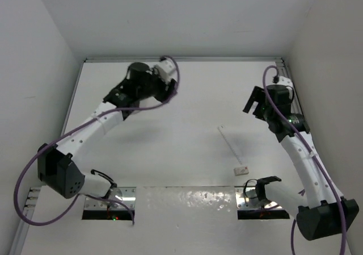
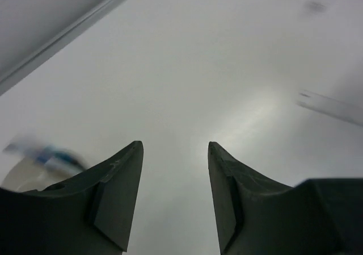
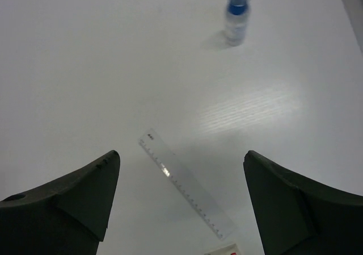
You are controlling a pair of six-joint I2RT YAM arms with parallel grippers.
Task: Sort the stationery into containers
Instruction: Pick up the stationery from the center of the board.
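So in the top view the left gripper point(image 1: 169, 89) was up in the upper middle of the frame, near the back edge of the table point(image 1: 187, 118), and the right gripper point(image 1: 255, 103) sat over on the right side.

The left wrist cam showed its jaws partway apart with nothing at all between them, just bare tabletop. In the lower left corner of that view you could see a bit of the white tub point(image 2: 22, 172) with a blurry blue pen point(image 2: 45, 154) at its rim; too smeared to say whether it was in or lying across.

The right wrist cam showed those jaws spread really wide, also holding nothing. The clear ruler point(image 3: 187, 189) lay flat on the table, running diagonally through the lower middle of the frame, with the white eraser point(image 3: 224, 249) just past its lower end at the bottom edge. The blue-capped bottle point(image 3: 236, 13) stood upright at the top right, well apart from the ruler.

From above, the ruler point(image 1: 229, 144) and eraser point(image 1: 242, 168) were right of center.
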